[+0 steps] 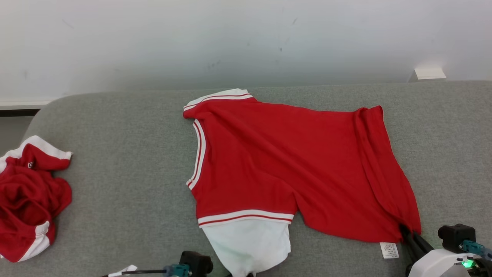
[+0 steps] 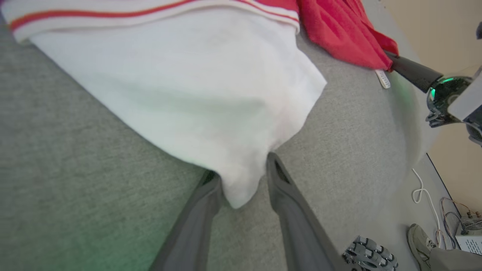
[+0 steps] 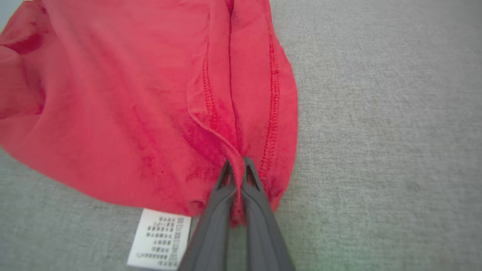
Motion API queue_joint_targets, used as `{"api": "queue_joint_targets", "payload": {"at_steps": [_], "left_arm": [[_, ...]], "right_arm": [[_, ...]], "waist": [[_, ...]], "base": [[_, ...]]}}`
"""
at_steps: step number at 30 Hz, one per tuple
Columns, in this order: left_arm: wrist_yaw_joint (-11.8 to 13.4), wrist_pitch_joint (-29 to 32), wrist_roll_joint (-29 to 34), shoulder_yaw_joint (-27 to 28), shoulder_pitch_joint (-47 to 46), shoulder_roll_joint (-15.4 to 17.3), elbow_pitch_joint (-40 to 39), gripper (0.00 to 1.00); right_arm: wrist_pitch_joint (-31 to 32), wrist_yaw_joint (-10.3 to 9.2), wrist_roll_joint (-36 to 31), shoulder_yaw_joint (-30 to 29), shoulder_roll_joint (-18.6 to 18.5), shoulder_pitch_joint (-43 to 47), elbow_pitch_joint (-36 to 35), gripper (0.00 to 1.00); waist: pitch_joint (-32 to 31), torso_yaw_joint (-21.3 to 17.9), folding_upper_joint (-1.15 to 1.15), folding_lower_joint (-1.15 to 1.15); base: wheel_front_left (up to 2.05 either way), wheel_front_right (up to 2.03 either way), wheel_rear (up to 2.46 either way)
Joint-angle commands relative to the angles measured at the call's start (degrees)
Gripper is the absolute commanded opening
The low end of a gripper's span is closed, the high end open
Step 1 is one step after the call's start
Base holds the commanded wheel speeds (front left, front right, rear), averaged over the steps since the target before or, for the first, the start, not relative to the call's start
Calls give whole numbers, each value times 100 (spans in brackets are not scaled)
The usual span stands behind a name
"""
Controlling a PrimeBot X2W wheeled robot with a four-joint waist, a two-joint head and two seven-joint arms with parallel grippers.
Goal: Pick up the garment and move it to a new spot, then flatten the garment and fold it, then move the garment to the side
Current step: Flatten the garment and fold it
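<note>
Red garment (image 1: pixel 284 161) spread across the middle of the grey cloth-covered table (image 1: pixel 115 154), white sleeve (image 2: pixel 196 94) at the near edge, left gripper (image 2: pixel 241 167) fingers apart around the sleeve tip, right gripper (image 3: pixel 236 162) clamped on the red hem corner beside the care label (image 1: pixel 389 250).

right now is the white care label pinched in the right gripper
No, the care label lies flat beside the right gripper, whose fingers pinch a red fold of the garment.
</note>
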Motion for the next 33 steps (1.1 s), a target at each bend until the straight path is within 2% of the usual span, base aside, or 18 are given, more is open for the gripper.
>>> {"api": "queue_joint_targets", "payload": {"at_steps": [1, 2, 7, 11, 15, 21, 26, 30, 33], "left_arm": [[39, -80, -26, 38, -57, 25, 96, 36], [42, -135, -29, 53, -80, 12, 134, 0], [43, -352, -55, 81, -144, -13, 253, 0], [61, -519, -82, 140, -154, 15, 162, 0], [92, -733, -54, 220, -167, 106, -52, 0], [217, -1012, 19, 475, -276, 324, -551, 0], [282, -995, 87, 707, -538, 607, -888, 0], [239, -834, 79, 885, -1056, 888, -1073, 0], [176, -699, 28, 1010, -1634, 1088, -1010, 0]], "right_arm": [[-23, -1, 71, 74, 0, -47, 76, 0], [-39, -1, 115, 123, -7, -59, 100, 0], [-243, -1, 327, 229, -80, -112, 137, 0], [-360, -1, 517, 168, -160, -100, -90, 0], [-400, -1, 811, 54, -239, 26, -497, 0], [-371, -1, 1709, -156, -330, 210, -1292, 0], [-70, -1, 2536, -337, -421, 245, -1793, 0], [507, -1, 3296, -500, -503, 8, -2169, 0], [913, -1, 3619, -587, -510, -369, -2229, 0]], "waist": [[-12, 8, 0, 0], [-19, 12, 0, 0], [-70, 36, 0, 0], [-120, 49, 0, 0], [-185, 54, 0, 0], [-252, 69, 0, 0], [-199, 89, 0, 0], [-11, 77, 0, 0], [212, 39, 0, 0]], "base": [[0, 0, 0], [0, 0, 0], [0, 0, 0], [0, 0, 0], [0, 0, 0], [0, 0, 0], [0, 0, 0], [0, 0, 0], [0, 0, 0]]}}
